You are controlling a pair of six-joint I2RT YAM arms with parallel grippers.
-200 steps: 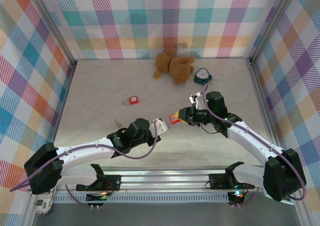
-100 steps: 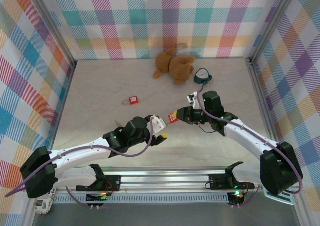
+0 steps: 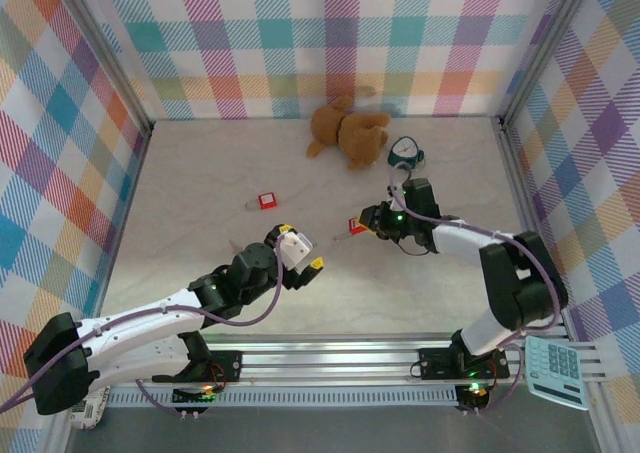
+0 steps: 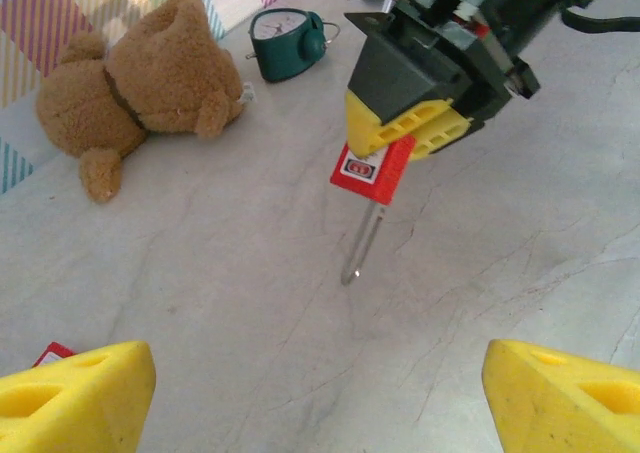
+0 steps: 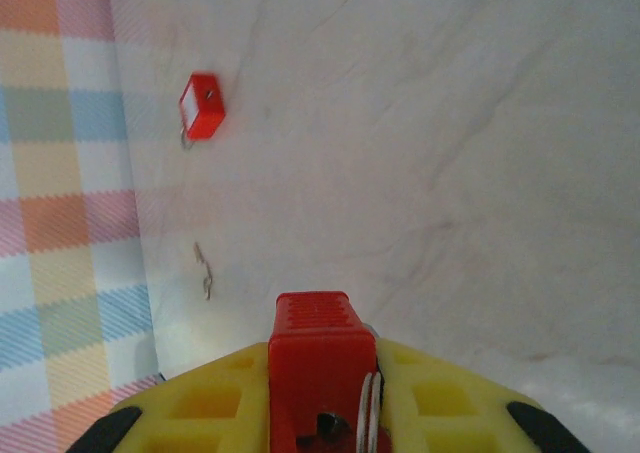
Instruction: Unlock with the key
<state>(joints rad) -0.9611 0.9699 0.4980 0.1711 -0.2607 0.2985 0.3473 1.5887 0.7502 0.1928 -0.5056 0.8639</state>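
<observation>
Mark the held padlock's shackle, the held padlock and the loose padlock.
held padlock's shackle, left wrist view, mid-length
held padlock (image 4: 372, 173), left wrist view, red labelled face
loose padlock (image 3: 266, 202), top external view, red body

Left arm stretched forward and inward, left gripper with jaws spread wide, right arm sharply bent at the elbow, right gripper angled down, clamped on a red padlock

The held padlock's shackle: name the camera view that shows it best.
Left wrist. There the shackle juts as a long silvery U from the red padlock pinched in the right gripper. From the top external view it is a faint sliver beside the padlock. In the right wrist view the padlock's body hides it.
</observation>
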